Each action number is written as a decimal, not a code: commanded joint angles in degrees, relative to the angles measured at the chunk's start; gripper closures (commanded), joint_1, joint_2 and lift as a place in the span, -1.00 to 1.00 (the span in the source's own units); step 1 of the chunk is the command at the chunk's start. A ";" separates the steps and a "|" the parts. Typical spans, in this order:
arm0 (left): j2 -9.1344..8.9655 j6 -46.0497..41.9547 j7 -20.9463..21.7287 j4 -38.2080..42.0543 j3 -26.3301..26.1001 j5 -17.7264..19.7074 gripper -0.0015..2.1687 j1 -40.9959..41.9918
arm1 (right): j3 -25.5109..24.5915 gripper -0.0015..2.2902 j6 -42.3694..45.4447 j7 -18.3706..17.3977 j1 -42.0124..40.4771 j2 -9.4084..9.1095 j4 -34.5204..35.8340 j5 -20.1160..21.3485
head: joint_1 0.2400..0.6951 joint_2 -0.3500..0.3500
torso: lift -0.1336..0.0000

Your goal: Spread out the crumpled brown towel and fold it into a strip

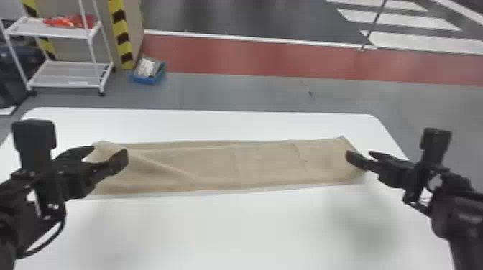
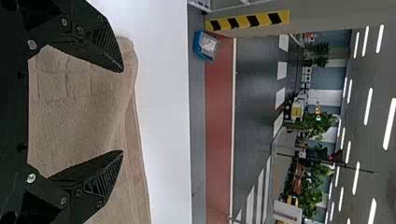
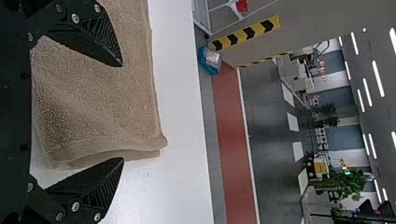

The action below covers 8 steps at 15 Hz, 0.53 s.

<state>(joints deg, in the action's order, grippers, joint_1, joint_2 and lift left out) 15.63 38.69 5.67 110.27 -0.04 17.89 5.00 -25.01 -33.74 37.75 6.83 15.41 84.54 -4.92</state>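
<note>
Apparently the spreading is done and the folding is well along: the brown towel (image 1: 266, 161) lies as a long, low band across the desk (image 1: 251, 233). At its left end the left gripper (image 1: 107, 150) hangs over the cloth with its fingers apart and gripping nothing; a slanting ridge runs through the band there, so that end probably wants a light pull or a smoothing press first. The middle lies fairly flat. At the right end the right gripper (image 1: 360, 156) is poised by the edge, its fingers parted too, and the layers there sit slightly out of line. If this band counts as the strip, I'd judge that only tidying remains; a narrower one would call for both grippers to take one long edge together and fold it over.

As for containers, on the far left a white cart (image 1: 54, 33) carries a red bundle (image 1: 66, 21) on its upper shelf. Right of it, on the floor (image 1: 233, 91), a blue bin (image 1: 145, 80) holds something pale (image 1: 146, 67) that I can't identify.
</note>
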 commanded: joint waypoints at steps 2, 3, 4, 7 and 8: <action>-0.87 -0.06 -0.40 -2.34 -3.48 -0.31 -0.69 -2.37 | 0.67 -0.83 8.29 5.93 -1.82 -0.29 0.71 -0.44 | 1.00 -0.57 | -0.85; -0.78 -0.76 -0.83 -2.43 -3.04 0.39 -0.69 -1.93 | 1.90 -0.83 12.86 7.51 -1.64 -0.73 0.80 -0.35 | 1.00 -0.58 | -0.85; -0.78 -2.17 -1.54 -2.43 -2.07 0.83 -0.69 -1.14 | 3.92 -0.83 19.54 9.01 -0.59 -0.73 0.71 0.09 | 1.00 -0.56 | -0.85; 0.01 -3.57 -2.42 -2.43 0.92 2.59 -0.69 0.62 | 12.27 -0.83 22.17 11.55 5.22 -1.17 -0.08 4.13 | 1.00 -0.33 | -0.85; 0.45 -3.57 -1.89 -2.43 1.62 2.94 -0.69 1.06 | 15.08 -0.83 25.69 12.26 7.15 -1.87 -2.19 5.62 | 1.00 -0.26 | -0.85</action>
<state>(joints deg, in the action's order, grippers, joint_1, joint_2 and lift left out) 15.55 35.26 3.45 107.85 0.47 20.32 5.40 -13.68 -11.16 49.58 11.36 14.24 84.37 -1.34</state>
